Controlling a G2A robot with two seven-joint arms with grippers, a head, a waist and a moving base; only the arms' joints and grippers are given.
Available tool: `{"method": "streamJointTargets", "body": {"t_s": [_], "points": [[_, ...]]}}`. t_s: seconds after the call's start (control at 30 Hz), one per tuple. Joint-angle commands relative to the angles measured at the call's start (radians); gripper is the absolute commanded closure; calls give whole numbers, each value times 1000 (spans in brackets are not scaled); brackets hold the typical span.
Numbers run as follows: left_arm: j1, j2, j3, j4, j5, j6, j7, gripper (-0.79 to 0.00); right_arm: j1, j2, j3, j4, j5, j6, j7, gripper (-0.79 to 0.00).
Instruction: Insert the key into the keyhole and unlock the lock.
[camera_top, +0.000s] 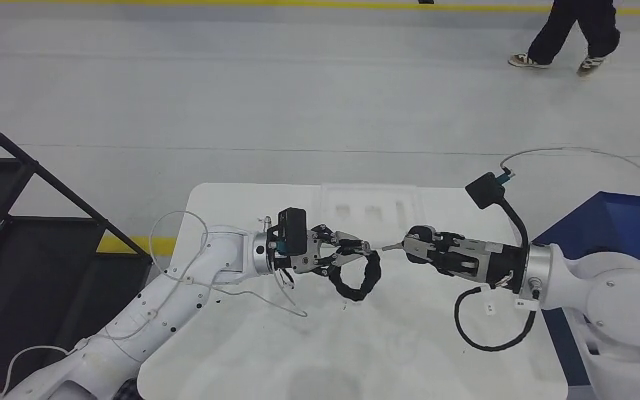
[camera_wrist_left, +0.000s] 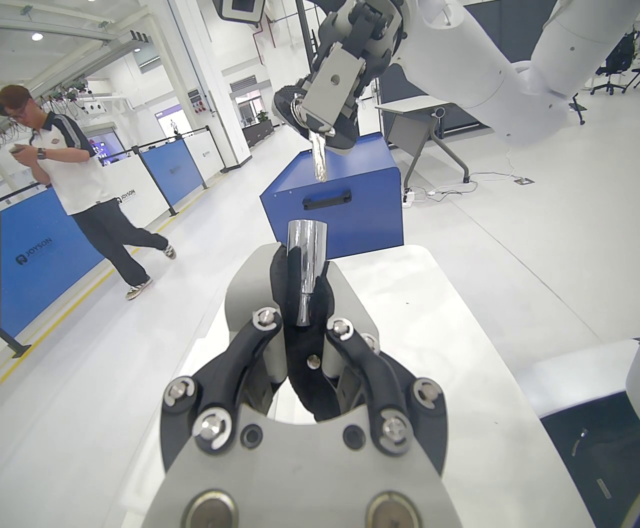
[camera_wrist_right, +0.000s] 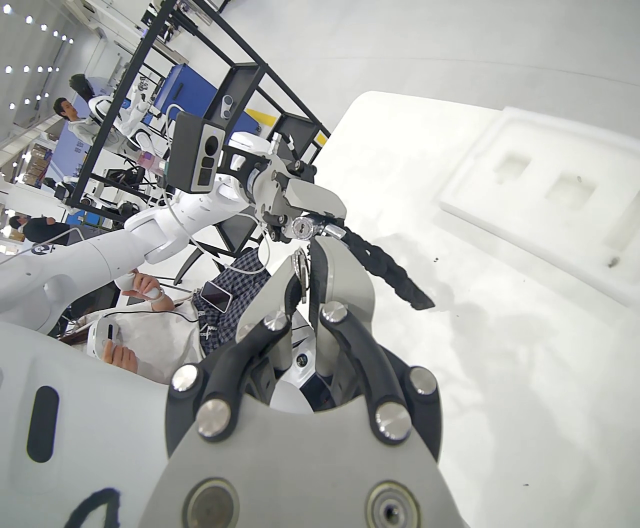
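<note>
Top view: left gripper (camera_top: 345, 250) and right gripper (camera_top: 408, 243) face each other above the middle of the white table (camera_top: 300, 350). Left gripper is clamped on the lock (camera_wrist_left: 306, 250), whose chrome cylinder juts past the fingertips, with the black cable loop (camera_top: 358, 280) hanging below. Right gripper is pinched tight on the key (camera_wrist_left: 318, 156) by its head, blade aimed at the cylinder's end. Left wrist view: key tip near the cylinder, a gap between them, not inserted. Right wrist view: keyhole face (camera_wrist_right: 303, 227) lies just beyond the right gripper's fingertips. White foam tray (camera_top: 370, 212) sits on the table's far side, apart from both grippers.
</note>
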Motion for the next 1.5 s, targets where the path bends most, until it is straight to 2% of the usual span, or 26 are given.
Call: {"method": "streamJointTargets", "body": {"t_s": [0.0,0.53,0.63,0.73,1.03,1.47], "points": [[0,0,0,0,0,0,0,0,0,0,0,0,0,0,0,0],[10,-3,3,-4,-3,16,-11,0,-8,1,-3,-10,-16,-3,-15,0],[6,-14,12,14,5,43,1,0,-14,6,-1,-51,-63,34,-4,0],[-5,-33,36,45,42,77,60,0,-11,12,3,-105,-123,95,25,0],[-40,-85,108,115,211,187,253,0,101,21,-69,-106,-230,208,86,0],[-45,-130,133,194,286,302,361,0,205,23,-176,-106,-271,332,129,0]]}}
